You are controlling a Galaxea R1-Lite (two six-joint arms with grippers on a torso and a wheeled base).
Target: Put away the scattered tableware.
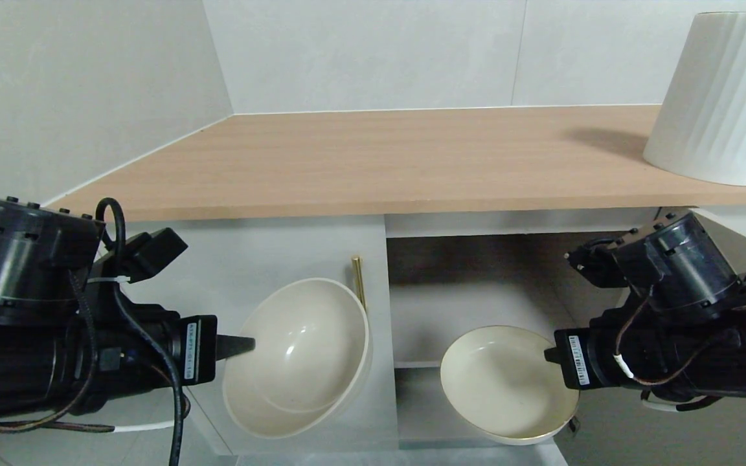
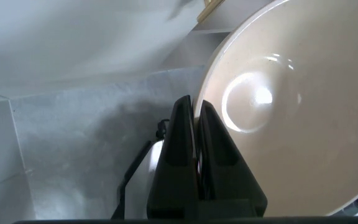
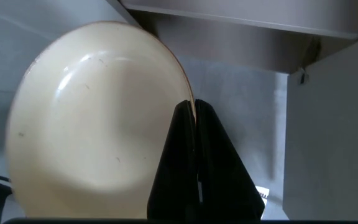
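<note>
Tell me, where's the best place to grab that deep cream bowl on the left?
Its thin rim. The bowl is too wide and rounded to span, but its edge is thin enough to pinch from inside and outside. It is tilted, so the rim on the robot's left is exposed. The left pincer pinches it there, from that side.

A large container (image 1: 723, 97) stands on the counter (image 1: 412, 162) at its far right end. Below the counter, a closed door (image 1: 250, 265) lies left and an open compartment (image 1: 476, 291) right, with a shelf (image 1: 415, 364) inside. The left claw (image 1: 247, 345) clamps the left rim of the deep bowl (image 1: 302, 356), tilted before the door. The right claw (image 1: 551, 355) clamps the right rim of the shallow dish (image 1: 502, 382), before the compartment. Bowl and dish are side by side, apart.
</note>
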